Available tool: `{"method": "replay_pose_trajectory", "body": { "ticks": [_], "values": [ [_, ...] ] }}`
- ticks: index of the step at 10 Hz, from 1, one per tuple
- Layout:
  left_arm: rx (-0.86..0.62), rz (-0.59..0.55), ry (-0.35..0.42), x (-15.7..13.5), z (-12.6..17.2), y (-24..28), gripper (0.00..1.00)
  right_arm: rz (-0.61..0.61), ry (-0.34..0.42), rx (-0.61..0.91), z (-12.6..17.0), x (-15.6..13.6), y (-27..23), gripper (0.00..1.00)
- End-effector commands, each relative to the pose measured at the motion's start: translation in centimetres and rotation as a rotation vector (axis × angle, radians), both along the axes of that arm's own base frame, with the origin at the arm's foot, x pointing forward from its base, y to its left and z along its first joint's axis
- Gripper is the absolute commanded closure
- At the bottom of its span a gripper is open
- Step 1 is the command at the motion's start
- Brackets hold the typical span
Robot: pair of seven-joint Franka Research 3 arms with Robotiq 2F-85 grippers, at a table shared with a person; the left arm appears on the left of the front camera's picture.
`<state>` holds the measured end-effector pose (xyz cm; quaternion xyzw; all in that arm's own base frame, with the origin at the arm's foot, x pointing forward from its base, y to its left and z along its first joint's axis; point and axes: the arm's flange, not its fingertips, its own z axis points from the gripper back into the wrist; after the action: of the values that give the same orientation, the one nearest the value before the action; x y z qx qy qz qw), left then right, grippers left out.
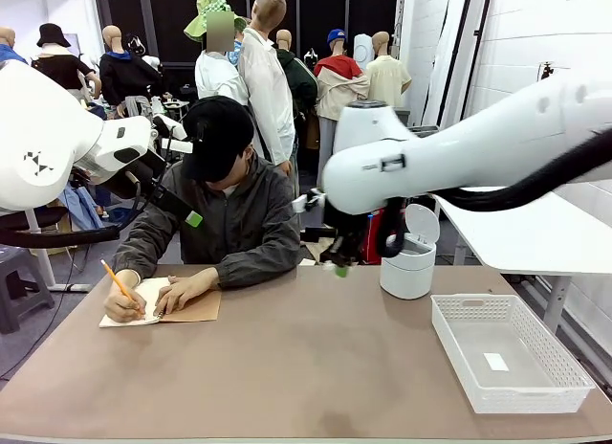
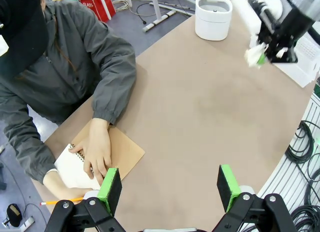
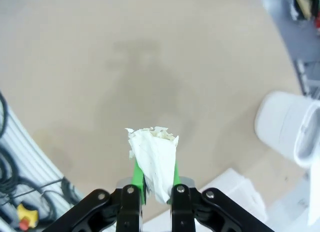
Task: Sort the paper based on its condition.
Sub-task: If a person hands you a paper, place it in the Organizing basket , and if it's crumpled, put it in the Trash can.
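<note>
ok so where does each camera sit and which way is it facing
Front: between the arms, facing across the table at the writing person; left arm and right arm show.
Left wrist: above the table, looking down; own open left gripper at bottom, notebook beyond.
Right wrist: looking down; right gripper shut on crumpled paper.
Shared: the white bin in all three.

Crumpled white paper (image 3: 152, 159) between right jaws

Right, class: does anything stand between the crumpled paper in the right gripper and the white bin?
Nothing visible does. The right gripper holds the paper above bare table. The bin stands close beside it with its lid up.
</note>
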<state>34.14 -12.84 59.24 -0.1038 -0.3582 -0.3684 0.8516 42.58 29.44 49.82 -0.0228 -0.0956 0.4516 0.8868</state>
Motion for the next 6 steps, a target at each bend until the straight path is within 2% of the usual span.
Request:
{"method": "replay_pose_trajectory", "body": {
  "ticks": [1, 3, 4, 6],
  "values": [
    [-0.003, -0.002, 0.005, 0.1, 0.1, 0.1, 0.0, -0.113, 0.007, -0.057, -1.3, -0.3, -2.6, 0.79],
    [-0.003, -0.002, 0.005, 0.1, 0.1, 0.1, 0.0, -0.15, 0.007, -0.058, -1.3, -0.2, -3.5, 0.79],
    [-0.003, -0.002, 0.005, 0.1, 0.1, 0.1, 0.0, -0.096, 0.01, -0.039, -0.6, 0.4, -4.1, 0.79],
    [-0.003, -0.002, 0.005, 0.1, 0.1, 0.1, 0.0, -0.096, 0.01, -0.039, -0.6, 0.4, -4.1, 0.79]
  ]
}}
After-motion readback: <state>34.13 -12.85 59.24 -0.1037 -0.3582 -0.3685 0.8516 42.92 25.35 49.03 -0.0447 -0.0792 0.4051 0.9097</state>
